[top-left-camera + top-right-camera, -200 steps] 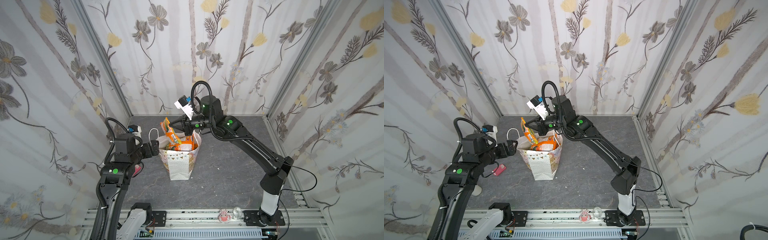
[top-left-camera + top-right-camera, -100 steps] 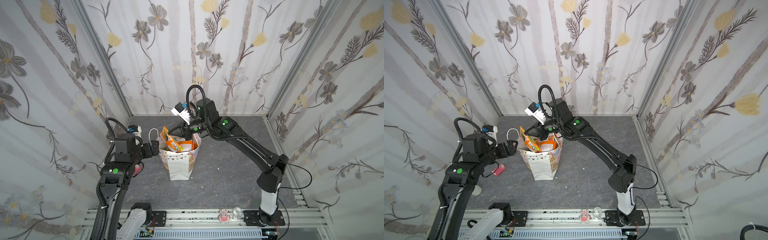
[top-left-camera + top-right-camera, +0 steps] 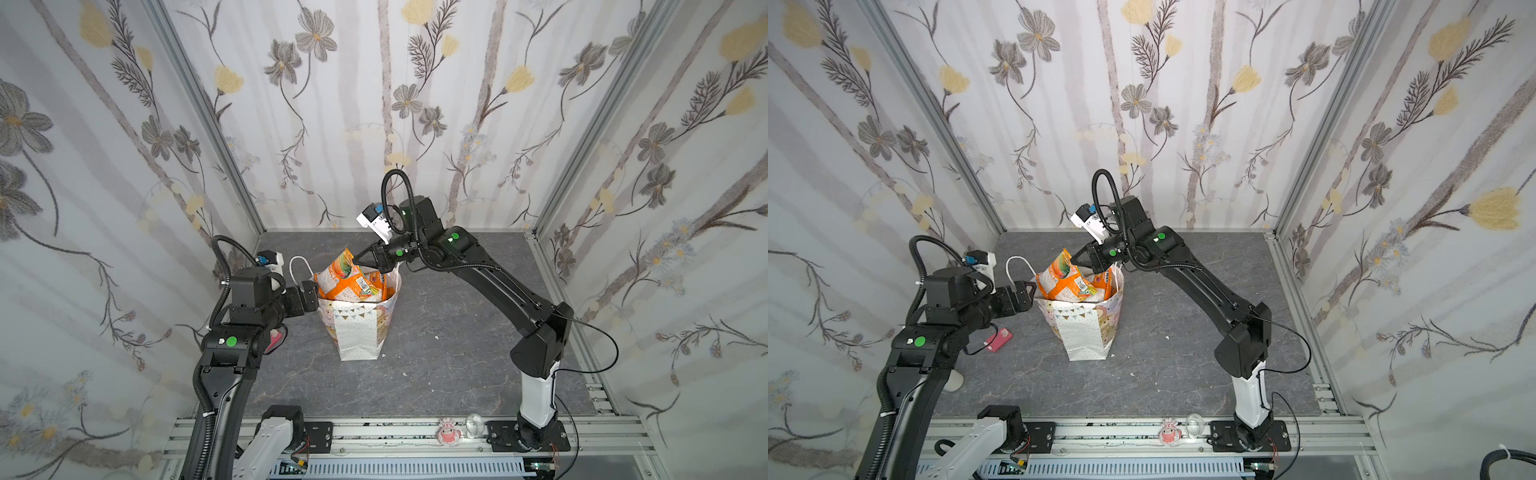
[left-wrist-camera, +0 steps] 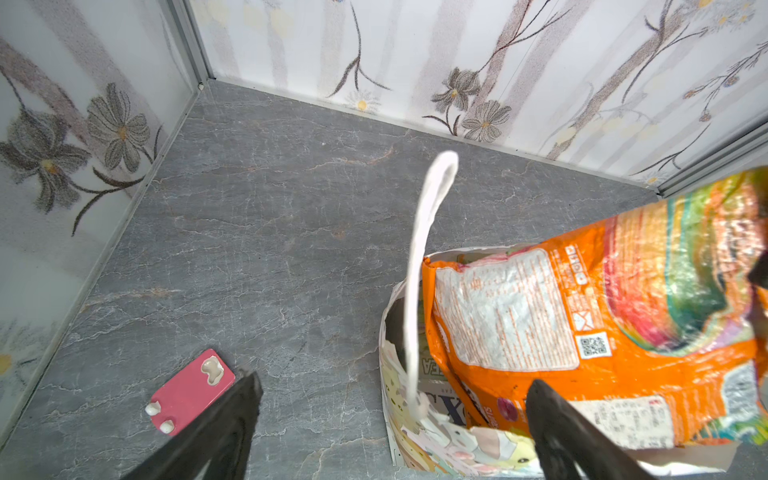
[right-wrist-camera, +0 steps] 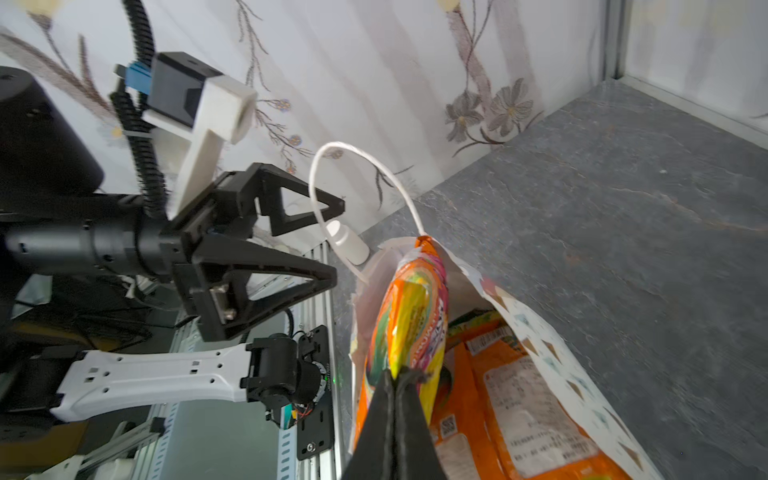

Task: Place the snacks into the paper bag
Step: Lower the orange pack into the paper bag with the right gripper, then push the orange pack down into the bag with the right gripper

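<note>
Grey slate floor (image 4: 270,216); orange packet (image 4: 623,316) bears QR code (image 4: 595,346).

Floral wallpaper panels (image 3: 374,104) with grey and yellow blossoms rise on three sides of the grey stone-look floor (image 3: 436,374); an aluminium rail (image 3: 395,432) borders the floor's near edge.

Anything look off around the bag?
Yes. The paper bag looks overfull: the orange packet pinched in the right pincer stands tilted above its ragged rim. A pink card lies loose to the bag's left.
</note>
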{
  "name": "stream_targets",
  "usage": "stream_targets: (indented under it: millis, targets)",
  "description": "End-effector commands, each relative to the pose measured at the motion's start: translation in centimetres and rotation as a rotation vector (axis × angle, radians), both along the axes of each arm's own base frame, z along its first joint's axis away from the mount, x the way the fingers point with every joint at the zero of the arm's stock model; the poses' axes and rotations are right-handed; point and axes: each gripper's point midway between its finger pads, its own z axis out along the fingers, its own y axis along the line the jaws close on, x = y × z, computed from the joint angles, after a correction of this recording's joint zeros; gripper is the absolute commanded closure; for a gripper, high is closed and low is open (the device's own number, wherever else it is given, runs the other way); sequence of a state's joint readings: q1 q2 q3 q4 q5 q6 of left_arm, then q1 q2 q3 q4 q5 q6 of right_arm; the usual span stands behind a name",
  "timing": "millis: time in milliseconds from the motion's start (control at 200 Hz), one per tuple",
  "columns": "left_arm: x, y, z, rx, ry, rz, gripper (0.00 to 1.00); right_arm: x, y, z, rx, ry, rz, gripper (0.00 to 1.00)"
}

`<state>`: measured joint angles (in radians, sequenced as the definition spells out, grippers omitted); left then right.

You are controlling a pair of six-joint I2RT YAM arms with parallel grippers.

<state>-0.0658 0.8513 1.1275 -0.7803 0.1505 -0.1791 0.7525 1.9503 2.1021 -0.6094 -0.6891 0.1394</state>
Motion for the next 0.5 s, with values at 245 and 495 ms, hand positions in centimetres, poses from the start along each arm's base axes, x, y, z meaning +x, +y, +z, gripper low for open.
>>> stream_targets:
  millis: [245,495]
  targets:
    - [0.6,-0.1,0.5,0.008,-0.019,-0.013,0.0,1.2,-2.7,-1.8,-0.393,-0.345,-0.273,0.76]
    - [0.5,-0.2,0.5,0.008,-0.022,-0.016,0.0,2.2,-3.8,1.8,-0.379,-0.451,-0.439,0.45]
